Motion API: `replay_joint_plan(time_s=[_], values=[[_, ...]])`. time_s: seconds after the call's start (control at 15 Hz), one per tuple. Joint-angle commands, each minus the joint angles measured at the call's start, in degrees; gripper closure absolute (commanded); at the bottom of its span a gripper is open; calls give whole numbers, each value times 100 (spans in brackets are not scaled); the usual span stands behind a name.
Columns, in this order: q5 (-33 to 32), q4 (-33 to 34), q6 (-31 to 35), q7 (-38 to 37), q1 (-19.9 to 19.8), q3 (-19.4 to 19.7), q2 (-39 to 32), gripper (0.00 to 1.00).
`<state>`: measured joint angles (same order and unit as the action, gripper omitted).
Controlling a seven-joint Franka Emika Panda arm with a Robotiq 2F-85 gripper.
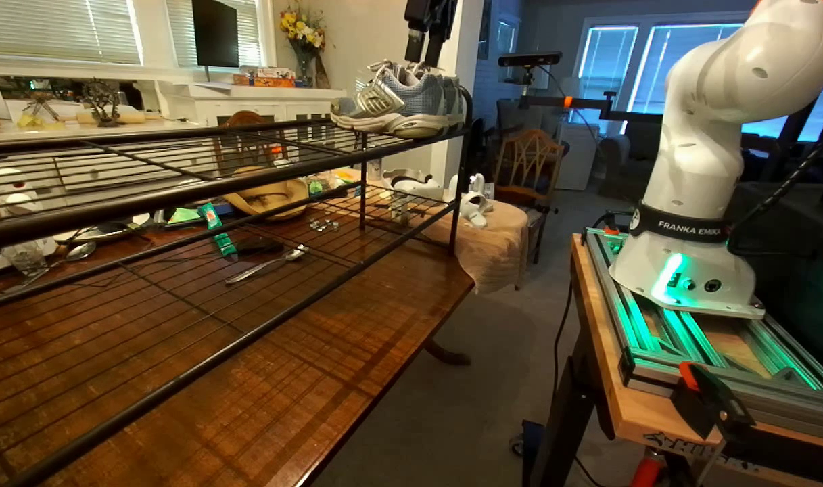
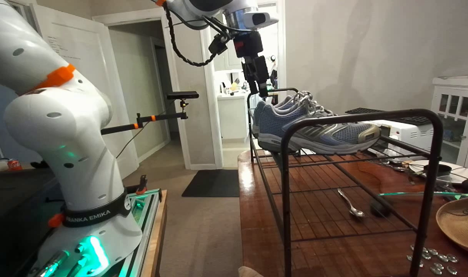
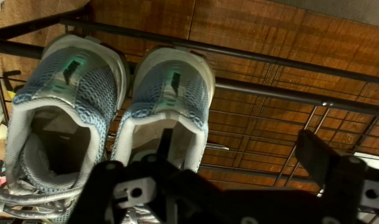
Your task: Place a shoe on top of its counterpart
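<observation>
In an exterior view, a shoe [image 1: 394, 111] and its counterpart [image 1: 456, 108] stand side by side on the rack [image 1: 181, 192], flowers [image 1: 303, 30] beyond. In an exterior view, a floor mat [image 2: 210, 184] shows. The wrist view alone looks down into both, the end effector [image 3: 235, 133] spread wide.

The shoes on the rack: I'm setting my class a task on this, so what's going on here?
A robot arm seems set to stack one shoe on its twin. Both stand side by side on the rack, neither lifted. The claw is open and holds nothing; in the wrist view one finger is over or just inside the right-hand shoe's opening, the other out past its side. Most likely it will grip that shoe next.
</observation>
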<state>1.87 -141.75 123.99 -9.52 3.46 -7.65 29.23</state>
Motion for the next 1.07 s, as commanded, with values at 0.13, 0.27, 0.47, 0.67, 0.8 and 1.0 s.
replay_joint_plan(time_s=[0.13, 0.27, 0.47, 0.67, 0.8, 1.0], values=[[-110, -169, 499, 287, 17, 87, -214, 0], [-88, -233, 619, 393, 32, 122, -256, 0], [-77, -315, 758, 533, 47, 153, -306, 0], [-59, -378, 777, 599, 51, 175, -327, 13], [-67, -391, 762, 615, 43, 182, -345, 38], [-14, -292, 659, 617, 56, 211, -348, 56]])
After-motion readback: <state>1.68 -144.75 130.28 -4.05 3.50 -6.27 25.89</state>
